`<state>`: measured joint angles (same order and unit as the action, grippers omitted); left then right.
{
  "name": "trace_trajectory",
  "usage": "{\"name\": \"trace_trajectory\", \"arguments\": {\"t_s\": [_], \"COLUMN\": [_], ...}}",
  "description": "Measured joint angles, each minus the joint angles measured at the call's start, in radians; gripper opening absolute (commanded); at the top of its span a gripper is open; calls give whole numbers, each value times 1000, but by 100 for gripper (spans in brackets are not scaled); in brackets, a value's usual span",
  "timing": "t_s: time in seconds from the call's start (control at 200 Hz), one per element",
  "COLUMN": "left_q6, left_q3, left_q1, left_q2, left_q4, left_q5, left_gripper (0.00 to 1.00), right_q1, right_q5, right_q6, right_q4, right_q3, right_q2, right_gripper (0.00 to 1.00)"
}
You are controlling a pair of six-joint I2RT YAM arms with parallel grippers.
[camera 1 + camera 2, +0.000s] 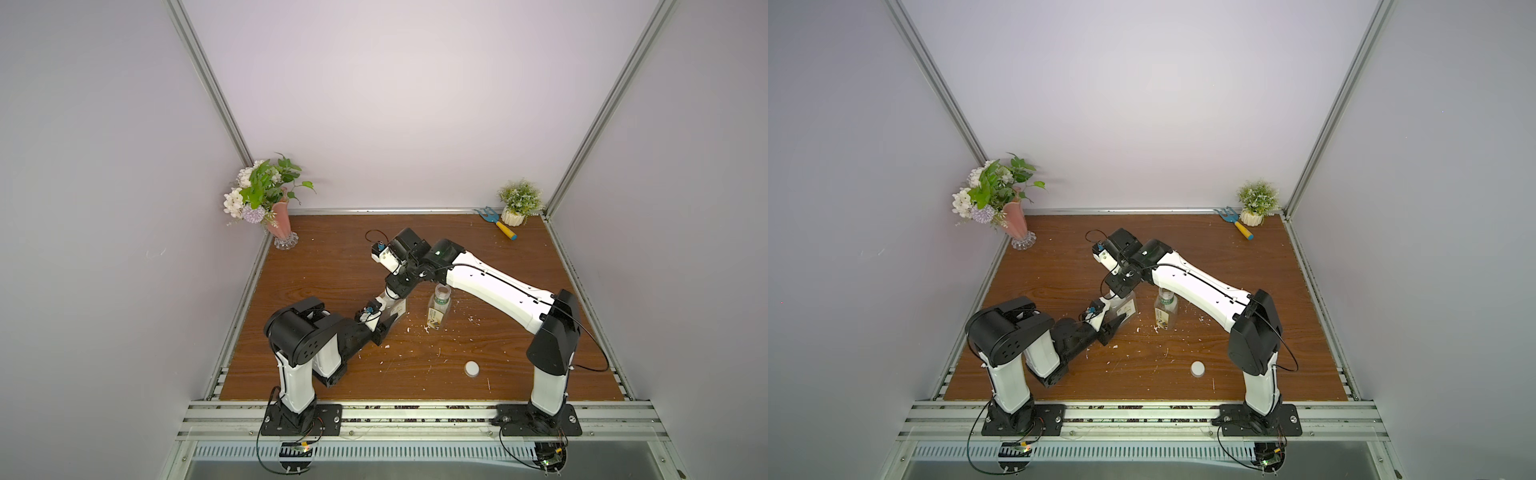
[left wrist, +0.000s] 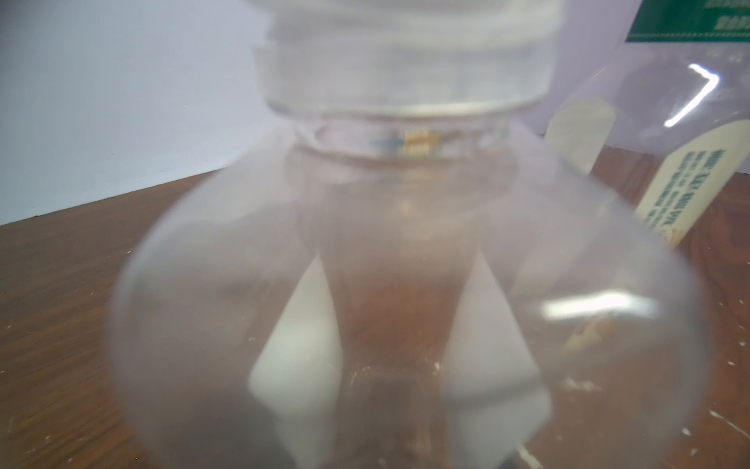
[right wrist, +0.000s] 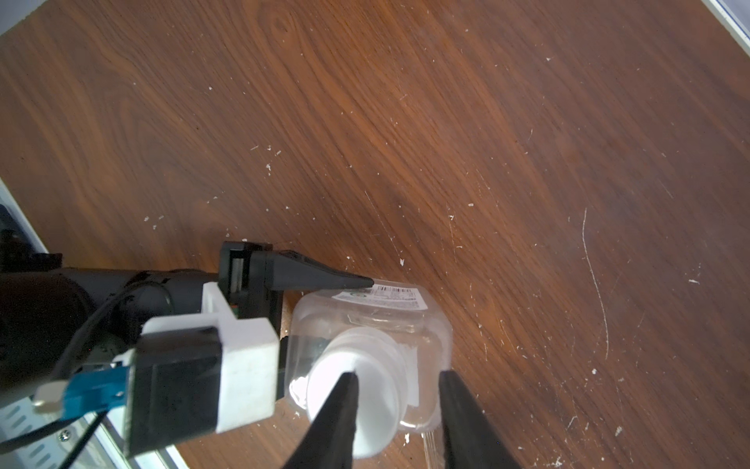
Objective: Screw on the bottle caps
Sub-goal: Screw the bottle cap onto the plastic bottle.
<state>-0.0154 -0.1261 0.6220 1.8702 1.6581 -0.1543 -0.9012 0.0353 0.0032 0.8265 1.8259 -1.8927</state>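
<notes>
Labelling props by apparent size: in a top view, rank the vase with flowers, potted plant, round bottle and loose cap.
1. Vase with flowers
2. Potted plant
3. Round bottle, close behind the plant
4. Loose cap

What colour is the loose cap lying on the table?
White. The loose cap shows best in a top view.

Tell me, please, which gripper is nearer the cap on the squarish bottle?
Right: the right gripper is just above the cap; the left gripper holds the squarish bottle lower down.

Pale lilac walls (image 1: 395,104), aluminium corner posts (image 1: 210,83), scuffed wooden tabletop (image 1: 332,257)
</notes>
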Motion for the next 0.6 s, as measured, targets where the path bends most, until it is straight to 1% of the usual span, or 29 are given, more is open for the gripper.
{"name": "trace_trajectory", "arguments": {"t_s": [0.335,0.6], "left_q6": [1,9], "left_q3": [-1,-2], "left_q1": [0,1], "left_q2": [1,1], "left_q4": [0,1], "left_q5": [2,2], "left_gripper": [32,32], "right_q1": [11,16], "right_q5": [-19,-18], "right_q6": [0,-1], "right_q4": [0,10], "right_q3": [19,41], "right_q2": [-12,-21], "right_gripper": [38,44]}}
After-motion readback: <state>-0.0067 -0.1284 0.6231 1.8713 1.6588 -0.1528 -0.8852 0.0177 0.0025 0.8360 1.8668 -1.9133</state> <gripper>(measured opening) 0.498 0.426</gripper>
